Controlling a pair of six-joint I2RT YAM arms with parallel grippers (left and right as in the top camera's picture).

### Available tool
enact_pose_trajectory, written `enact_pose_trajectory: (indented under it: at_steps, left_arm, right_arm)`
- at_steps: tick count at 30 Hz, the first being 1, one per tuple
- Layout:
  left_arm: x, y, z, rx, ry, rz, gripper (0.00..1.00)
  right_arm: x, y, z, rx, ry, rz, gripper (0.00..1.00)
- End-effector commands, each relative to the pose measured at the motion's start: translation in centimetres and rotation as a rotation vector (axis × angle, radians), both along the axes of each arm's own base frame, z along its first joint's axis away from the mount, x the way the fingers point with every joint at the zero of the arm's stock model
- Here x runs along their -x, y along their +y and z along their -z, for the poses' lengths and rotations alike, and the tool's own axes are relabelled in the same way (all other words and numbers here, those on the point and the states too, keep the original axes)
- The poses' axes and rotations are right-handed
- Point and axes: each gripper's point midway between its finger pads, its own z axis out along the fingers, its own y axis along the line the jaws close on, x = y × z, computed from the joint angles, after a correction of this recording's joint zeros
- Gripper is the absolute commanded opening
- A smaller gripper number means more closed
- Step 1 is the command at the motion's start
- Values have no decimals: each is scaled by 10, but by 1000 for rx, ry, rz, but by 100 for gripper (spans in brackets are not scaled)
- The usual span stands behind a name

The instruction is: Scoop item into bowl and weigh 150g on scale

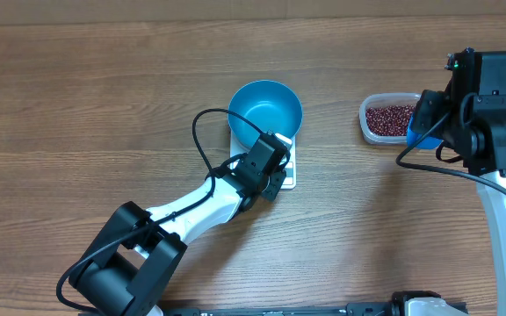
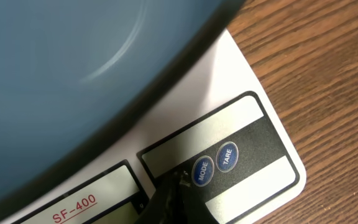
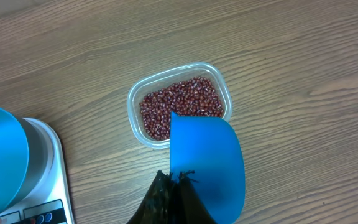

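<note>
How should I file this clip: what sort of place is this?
Likely a robotics lab bench staged for kitchen weighing: a wood-grain table, a white scale under a blue bowl, a tub of red beans, and two robot arms, the right hand holding a blue scoop.

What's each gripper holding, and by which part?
Right gripper: the blue scoop, pinched at its back end. Left gripper: nothing; shut, tip at the scale by the MODE button.

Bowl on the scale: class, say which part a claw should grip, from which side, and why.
Probably the rim of the bowl, from straight above, one jaw inside and one outside: it stands upright and empty on the scale, and looks too wide to span.
</note>
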Motion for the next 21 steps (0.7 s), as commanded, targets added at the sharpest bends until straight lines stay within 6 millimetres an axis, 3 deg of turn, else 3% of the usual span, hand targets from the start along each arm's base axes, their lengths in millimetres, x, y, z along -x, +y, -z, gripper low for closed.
enact_pose_trajectory:
  at_steps: [1, 21]
  left_arm:
    - [5, 1, 8, -20, 13, 23, 4]
    - [6, 2, 16, -31, 27, 23, 4]
  right_arm:
    - [-1, -1, -11, -3, -31, 6, 4]
    - [2, -1, -8, -4, -14, 6, 4]
